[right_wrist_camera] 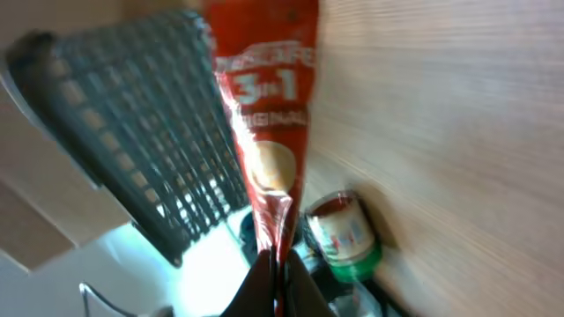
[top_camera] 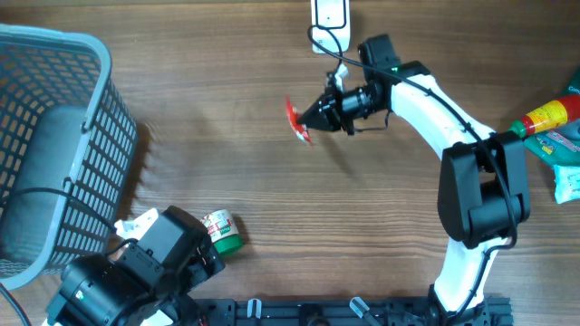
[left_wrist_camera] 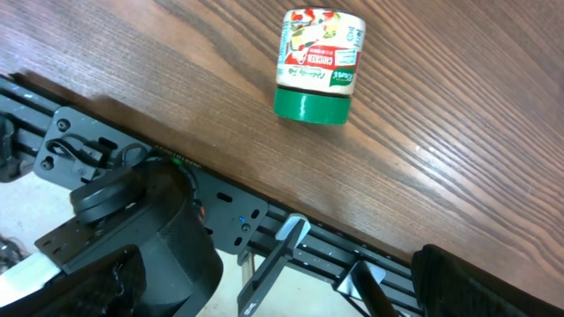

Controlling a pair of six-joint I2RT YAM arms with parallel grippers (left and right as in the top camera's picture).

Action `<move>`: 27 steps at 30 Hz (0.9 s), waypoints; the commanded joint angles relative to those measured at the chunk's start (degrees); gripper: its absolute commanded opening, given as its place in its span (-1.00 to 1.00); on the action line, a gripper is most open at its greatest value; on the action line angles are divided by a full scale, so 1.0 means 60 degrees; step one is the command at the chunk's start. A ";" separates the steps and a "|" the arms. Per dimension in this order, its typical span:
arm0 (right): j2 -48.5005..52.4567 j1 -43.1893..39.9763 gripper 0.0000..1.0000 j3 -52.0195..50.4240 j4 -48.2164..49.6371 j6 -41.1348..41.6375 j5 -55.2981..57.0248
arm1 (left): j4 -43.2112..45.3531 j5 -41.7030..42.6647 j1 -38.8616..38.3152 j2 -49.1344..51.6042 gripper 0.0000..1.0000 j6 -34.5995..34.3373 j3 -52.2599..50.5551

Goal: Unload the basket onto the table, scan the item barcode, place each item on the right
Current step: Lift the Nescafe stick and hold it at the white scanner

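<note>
Pinches red sachet [top_camera: 297,119] in right pincer [top_camera: 310,116] near twelve o'clock above the tabletop [top_camera: 217,136]; holds left pincer [top_camera: 201,256] spread wide at seven o'clock, beside green-capped jar [top_camera: 220,232].

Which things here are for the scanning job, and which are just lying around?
For the job:
- red sachet
- white scanner

Just lying about:
- jar
- basket
- sauce bottle
- green packets
</note>
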 commanded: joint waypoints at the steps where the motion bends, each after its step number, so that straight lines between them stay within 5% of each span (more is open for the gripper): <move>1: 0.0095 -0.0022 -0.91 0.0076 0.1909 0.0051 -0.0142 | -0.0011 -0.0055 0.0011 -0.0036 1.00 -0.0127 -0.0007; 10: 0.0117 -0.0022 -0.91 0.0080 0.4320 0.1847 0.6229 | -0.0011 -0.0055 0.0011 -0.0036 1.00 -0.0127 -0.0007; 15: 0.1315 -0.0233 -0.91 0.0776 0.6207 0.3122 0.6863 | -0.0011 -0.0055 0.0011 -0.0036 1.00 -0.0127 -0.0007; 20: 0.3330 -0.0437 -0.91 0.3268 0.6255 0.3337 0.6987 | -0.0011 -0.0055 0.0011 -0.0036 1.00 -0.0127 -0.0007; 27: 0.3708 -0.0437 -0.90 0.3512 0.6244 0.3031 0.6604 | -0.0011 -0.0055 0.0011 -0.0036 1.00 -0.0127 -0.0007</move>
